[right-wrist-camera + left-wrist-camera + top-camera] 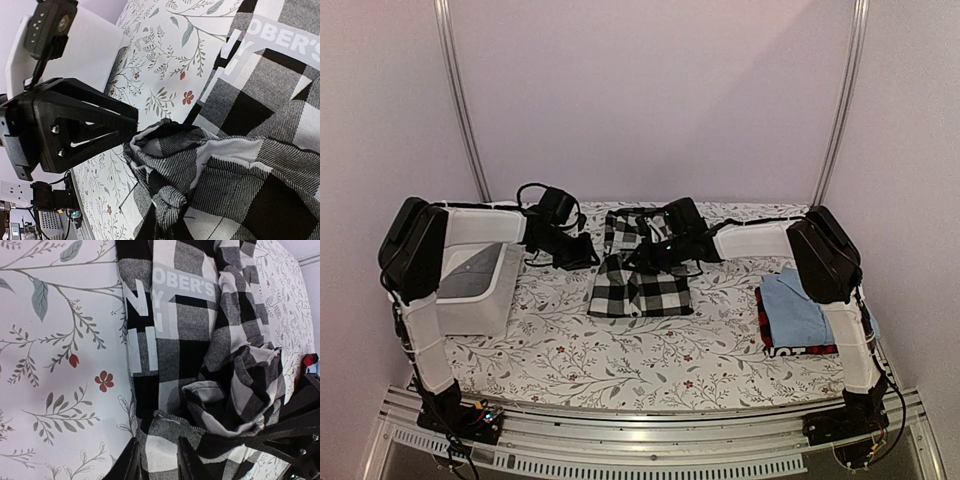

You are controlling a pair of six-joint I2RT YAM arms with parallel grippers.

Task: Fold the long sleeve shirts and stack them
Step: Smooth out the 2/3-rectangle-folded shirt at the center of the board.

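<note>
A black-and-white checked long sleeve shirt (640,285) with white lettering (187,282) lies partly folded at the table's middle back. My left gripper (160,462) is part open and empty, just off the shirt's left edge. My right gripper (165,227) is shut on a bunched ridge of the same shirt (260,165), close to the left gripper (75,120). In the top view only the right gripper is over the shirt, at its middle. At the right a light blue shirt (795,305) rests folded on a red-and-black one (765,325).
A white plastic tub (475,285) stands at the left, under the left arm. The flowered tablecloth (620,365) covers the table in front of the shirts. The right gripper's black body (292,435) sits at the lower right of the left wrist view.
</note>
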